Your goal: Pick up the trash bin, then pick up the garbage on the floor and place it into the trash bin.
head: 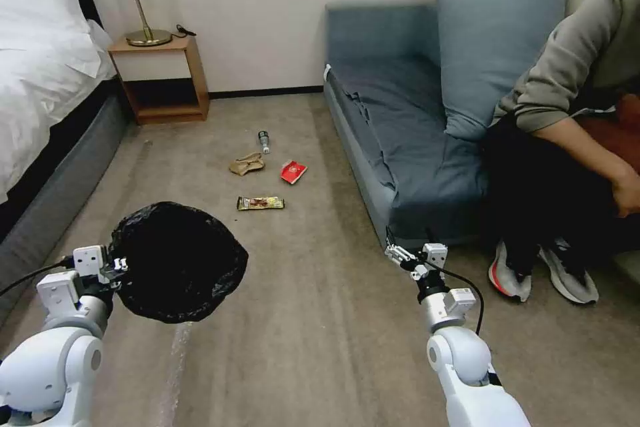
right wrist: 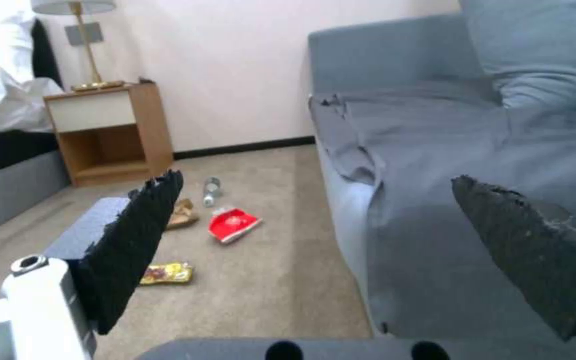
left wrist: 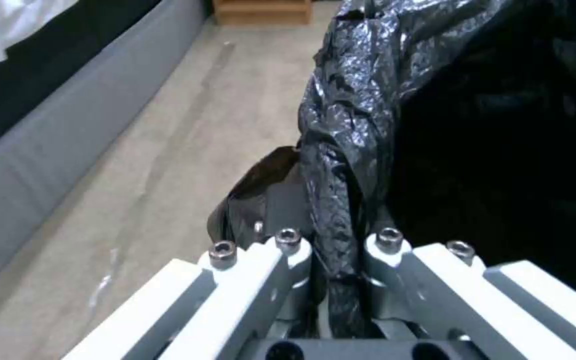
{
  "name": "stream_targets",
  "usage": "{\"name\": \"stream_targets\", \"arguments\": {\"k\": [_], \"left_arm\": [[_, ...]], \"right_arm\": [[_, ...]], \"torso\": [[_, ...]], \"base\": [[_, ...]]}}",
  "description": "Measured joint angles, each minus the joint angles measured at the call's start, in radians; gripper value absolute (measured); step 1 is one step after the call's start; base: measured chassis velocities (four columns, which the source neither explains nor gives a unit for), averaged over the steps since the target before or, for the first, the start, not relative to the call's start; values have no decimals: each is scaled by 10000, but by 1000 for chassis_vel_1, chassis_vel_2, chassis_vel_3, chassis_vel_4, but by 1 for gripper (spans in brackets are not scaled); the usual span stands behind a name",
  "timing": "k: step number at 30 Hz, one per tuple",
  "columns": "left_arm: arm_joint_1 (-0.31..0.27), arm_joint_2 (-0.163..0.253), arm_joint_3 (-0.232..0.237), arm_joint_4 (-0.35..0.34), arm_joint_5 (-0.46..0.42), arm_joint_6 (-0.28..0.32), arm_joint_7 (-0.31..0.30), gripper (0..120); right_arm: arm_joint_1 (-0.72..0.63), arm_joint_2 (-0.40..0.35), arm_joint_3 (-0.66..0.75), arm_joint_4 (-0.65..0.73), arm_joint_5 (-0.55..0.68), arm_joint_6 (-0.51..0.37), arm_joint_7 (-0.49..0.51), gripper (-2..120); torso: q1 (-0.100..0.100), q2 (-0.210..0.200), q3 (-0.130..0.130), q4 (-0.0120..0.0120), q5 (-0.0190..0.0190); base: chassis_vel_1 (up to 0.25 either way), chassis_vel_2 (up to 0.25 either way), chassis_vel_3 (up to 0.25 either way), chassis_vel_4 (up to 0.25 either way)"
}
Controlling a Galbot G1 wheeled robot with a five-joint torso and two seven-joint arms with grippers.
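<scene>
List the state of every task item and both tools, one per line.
Trash bin: lifted off the carpet, lined with black bag, rim pinched by left tool.
Left tool: shut on the bin's rim.
Right tool: open, empty, held above the carpet.
Snack wrapper: flat on carpet.
Red packet: on carpet.
Paper bag: crumpled, on carpet.
Bottle: lying on its side.

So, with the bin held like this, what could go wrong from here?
1. The left gripper is shut on the bin's thin bag-covered rim alone; the plastic may slip and the bin could tilt or drop.
2. The wrapper, packet, paper bag and bottle lie flat and close together; the open right gripper might push one away or nudge a neighbour.
3. The sofa beside the litter may crowd the right arm.
</scene>
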Motion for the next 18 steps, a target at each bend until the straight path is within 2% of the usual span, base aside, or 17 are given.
{"name": "stream_targets", "arguments": {"k": [3,10,18], "left_arm": [[-5,-243,34,0,64,-103,184,4],[-55,-773,-23,-26,207,-237,142,4],[48,-842,-182,116,293,-475,192,4]], "right_arm": [[12,-18,-7,-58,2,111,-235,100],[-11,-36,31,-242,170,455,-1037,100],[-58,-31,54,-381,162,556,-1501,100]], "torso": [[0,0,0,0,-1],[0,2,0,0,-2],[0,1,-1,1,-1]], "base": [[0,0,0,0],[0,0,0,0],[0,0,0,0]]}}
